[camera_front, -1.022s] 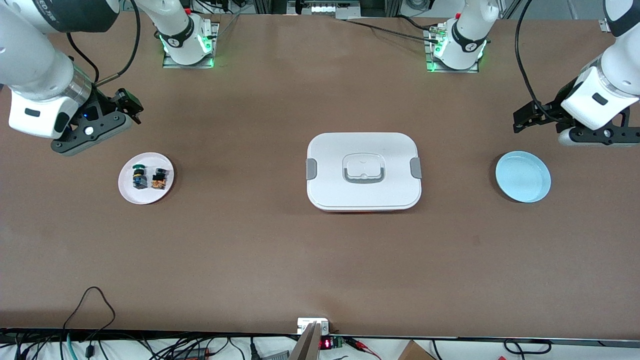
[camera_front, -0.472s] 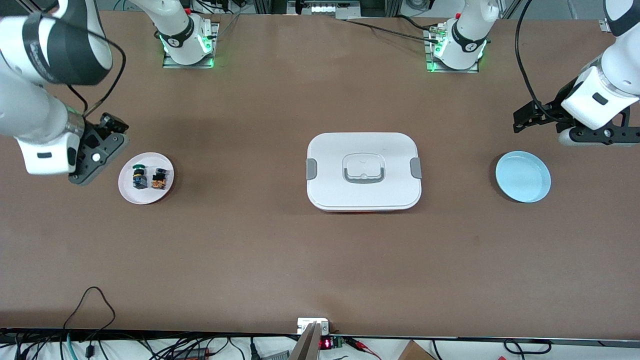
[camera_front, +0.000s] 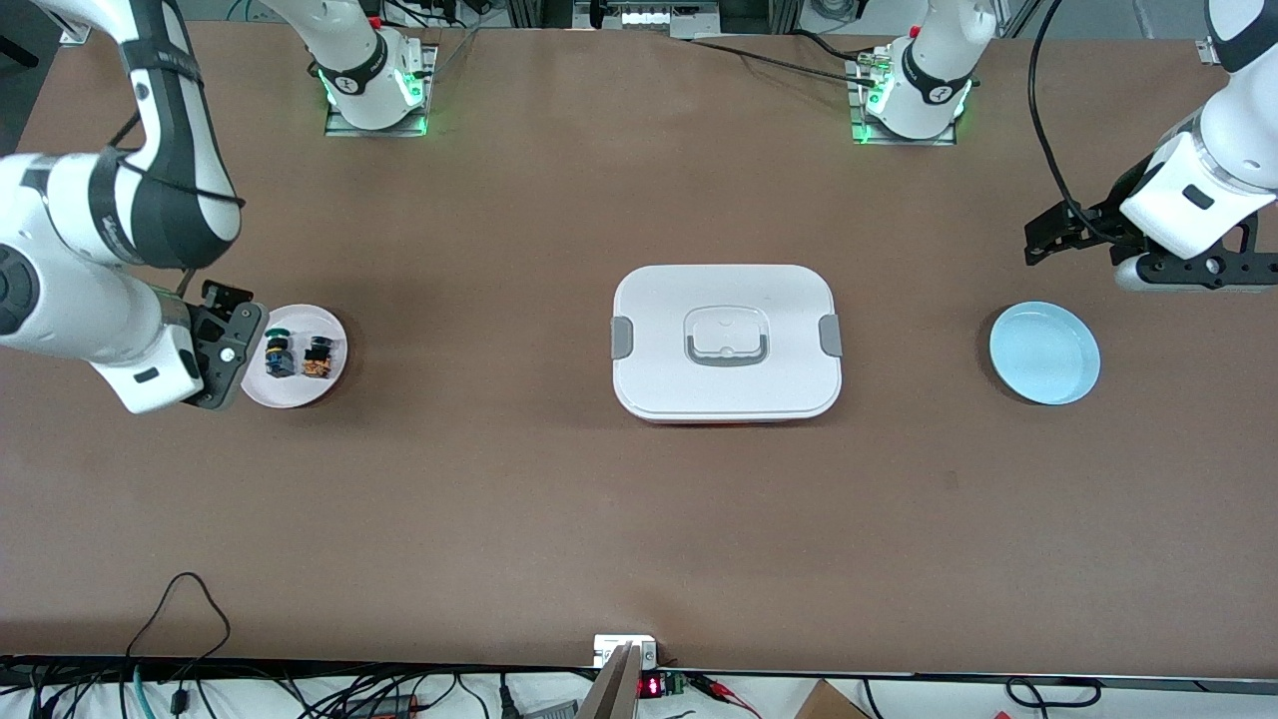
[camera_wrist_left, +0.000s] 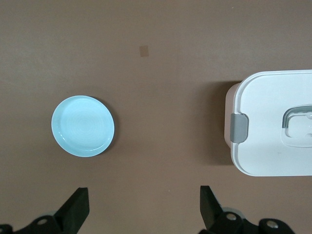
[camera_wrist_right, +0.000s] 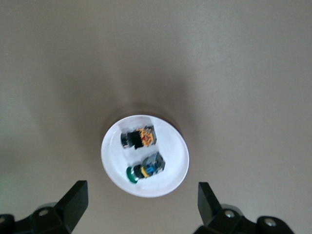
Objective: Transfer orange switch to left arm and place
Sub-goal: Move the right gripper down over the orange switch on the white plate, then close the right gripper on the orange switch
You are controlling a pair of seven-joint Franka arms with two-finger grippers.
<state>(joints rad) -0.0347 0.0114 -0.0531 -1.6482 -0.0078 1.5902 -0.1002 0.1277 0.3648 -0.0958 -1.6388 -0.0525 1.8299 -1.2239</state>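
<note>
The right claw [camera_front: 235, 345] hangs over the edge of the white plate [camera_front: 290, 384] at the right arm's end of the desk [camera_front: 499, 499]. Its two fingers [camera_wrist_right: 73, 200] are spread wide and hold nothing — in the right wrist view the plate lies between and ahead of them, not touched.

On this plate lies the orange switch [camera_front: 318, 357], on its side, black top and orange body. Just beside it, on the same plate and apart from it by a small gap, lies the blue switch [camera_front: 277, 355] with its green cap. The orange switch [camera_wrist_right: 139, 138] is the one closer to the middle of the desk; the blue switch [camera_wrist_right: 145, 168] is the one closer to the right claw.

The box [camera_front: 727, 343] stands in the middle of the desk, lid on, with grey clips on its two short sides and a grey handle on top. It stands between the white plate and the light blue plate [camera_front: 1044, 353], which is bare and lies at the left arm's end.

The left arm waits — the left claw [camera_front: 1058, 235] is over the bare desk near the blue plate [camera_wrist_left: 83, 126], its fingers [camera_wrist_left: 75, 208] also spread wide and holding nothing. A corner of the box [camera_wrist_left: 273, 122] shows in the left wrist view.
</note>
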